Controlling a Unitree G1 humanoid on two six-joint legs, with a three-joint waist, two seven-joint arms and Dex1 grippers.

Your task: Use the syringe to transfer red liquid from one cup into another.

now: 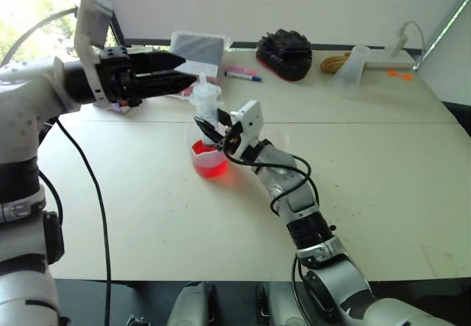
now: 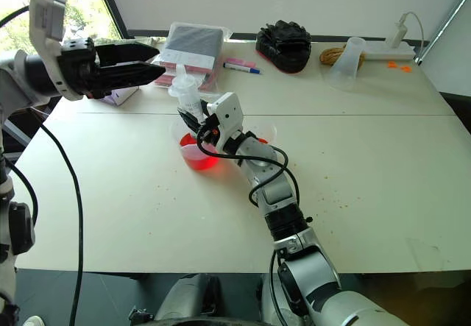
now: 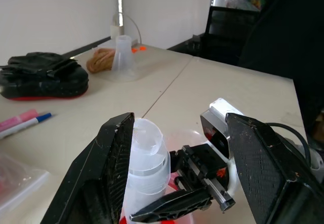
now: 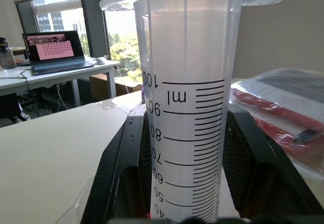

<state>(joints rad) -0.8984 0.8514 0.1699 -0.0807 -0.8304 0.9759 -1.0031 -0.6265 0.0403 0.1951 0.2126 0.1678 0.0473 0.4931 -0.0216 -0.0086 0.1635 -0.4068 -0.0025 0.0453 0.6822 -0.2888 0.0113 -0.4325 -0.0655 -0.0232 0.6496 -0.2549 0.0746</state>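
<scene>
My right gripper (image 1: 214,130) is shut on the barrel of the syringe (image 1: 205,102) and holds it upright, white plunger on top. The syringe's lower end reaches down into the mouth of the wide clear cup (image 2: 196,154), which holds red liquid (image 1: 210,165); the tip is hidden behind the fingers. In the right wrist view the graduated barrel (image 4: 185,82) stands between the black fingers (image 4: 121,168). The smaller clear cup (image 2: 263,130) stands just beyond my right wrist, partly hidden by it. My left gripper (image 1: 181,73) hovers open, level, up and left of the plunger, touching nothing.
Along the table's far edge lie a clear bag with packets (image 1: 197,49), a blue-capped marker (image 1: 243,76), a black and red pouch (image 1: 285,52), a coil of cord (image 1: 334,63) and a frosted cup (image 1: 353,65). A seam (image 1: 368,122) crosses the tabletop.
</scene>
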